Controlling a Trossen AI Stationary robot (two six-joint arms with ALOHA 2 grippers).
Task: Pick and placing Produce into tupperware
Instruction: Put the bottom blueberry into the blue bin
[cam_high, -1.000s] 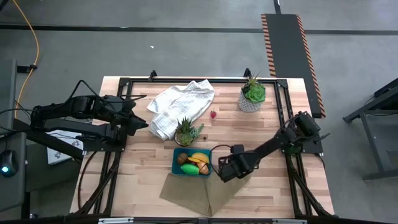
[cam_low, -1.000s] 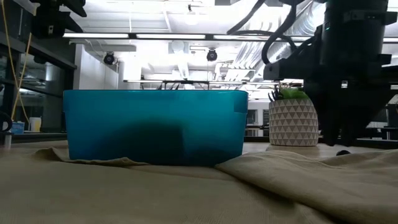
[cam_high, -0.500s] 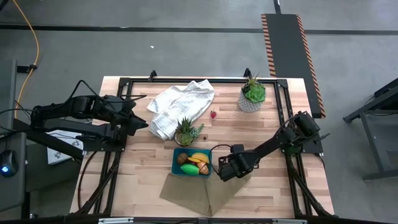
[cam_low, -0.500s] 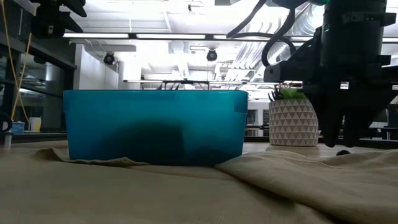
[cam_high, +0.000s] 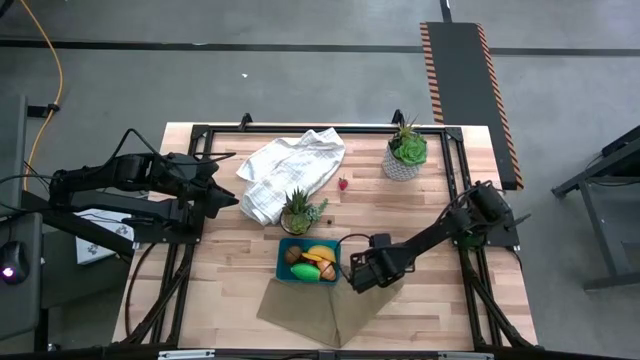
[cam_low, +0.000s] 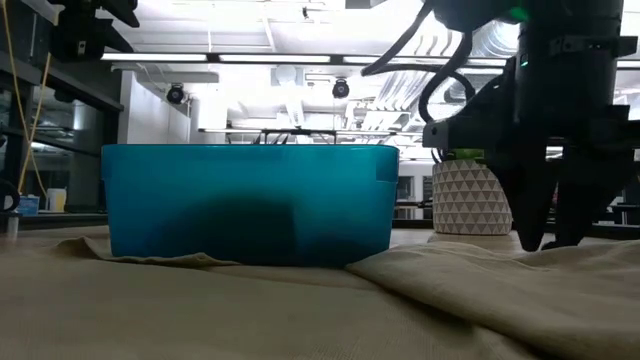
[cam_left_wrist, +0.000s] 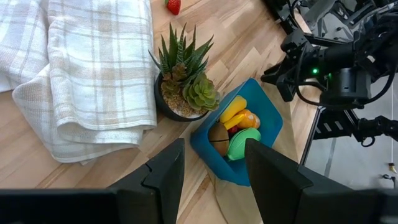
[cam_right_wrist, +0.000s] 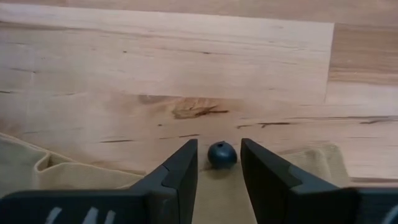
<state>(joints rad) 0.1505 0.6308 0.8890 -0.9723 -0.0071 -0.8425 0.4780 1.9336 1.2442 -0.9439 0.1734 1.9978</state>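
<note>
Because the right claw (cam_right_wrist: 217, 163) stood with its fingers parted narrowly around a small dark berry (cam_right_wrist: 221, 155) lying at the edge of the tan cloth (cam_high: 320, 310), just beside the tupperware (cam_high: 308, 262) near the bench's front edge, the round berry might have rolled away or the cloth snagged. The left claw (cam_left_wrist: 208, 163) waited narrowly open and empty over the bench's left edge.
</note>
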